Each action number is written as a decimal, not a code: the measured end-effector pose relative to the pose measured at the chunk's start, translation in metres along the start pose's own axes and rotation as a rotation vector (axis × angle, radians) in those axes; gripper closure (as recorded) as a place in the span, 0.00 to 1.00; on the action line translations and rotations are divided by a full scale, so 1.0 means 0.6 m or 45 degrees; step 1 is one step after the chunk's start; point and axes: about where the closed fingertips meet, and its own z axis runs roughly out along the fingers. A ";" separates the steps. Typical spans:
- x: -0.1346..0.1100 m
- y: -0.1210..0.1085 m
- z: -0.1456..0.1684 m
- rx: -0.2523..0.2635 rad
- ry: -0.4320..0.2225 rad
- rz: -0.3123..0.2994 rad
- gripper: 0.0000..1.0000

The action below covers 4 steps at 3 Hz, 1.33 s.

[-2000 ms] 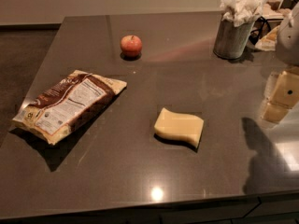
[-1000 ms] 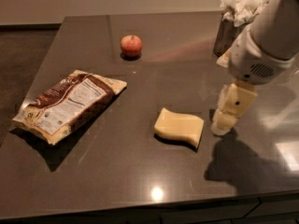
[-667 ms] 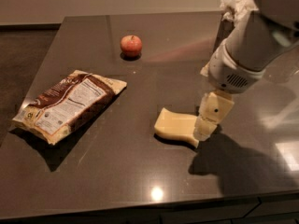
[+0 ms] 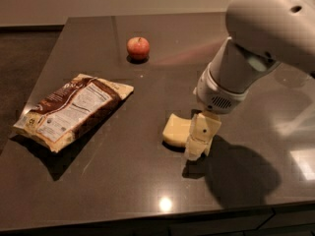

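1. Camera view, read from my remote station: I take the yellow sponge (image 4: pixel 176 130) as the reference. It lies flat on the dark table (image 4: pixel 123 181), near the middle of the top.
2. Well to the left of the sponge, and clear of it, a brown-and-white snack bag (image 4: pixel 74 109) lies flat, with its long side running diagonally.
3. Behind the sponge and somewhat to its left, well apart from it, a red apple (image 4: pixel 138 47) stands alone toward the far edge.
4. At the sponge's right end, the gripper (image 4: pixel 199 144) is a little above the table and covers that end from my view. It overlaps the sponge in the view. Whether it is spread, pressed together or pinching the sponge, I cannot tell.
5. Above and to the right of the sponge, the white arm (image 4: pixel 246 58) rises from the gripper and fills the upper right corner.
6. Right of the sponge, just past the gripper, the arm's shadow (image 4: pixel 236 173) falls on the tabletop.
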 end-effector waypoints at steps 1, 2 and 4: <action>-0.002 0.012 0.028 0.025 0.031 -0.037 0.00; -0.005 0.021 0.039 0.033 0.059 -0.064 0.20; -0.020 0.011 0.021 0.053 0.093 -0.077 0.66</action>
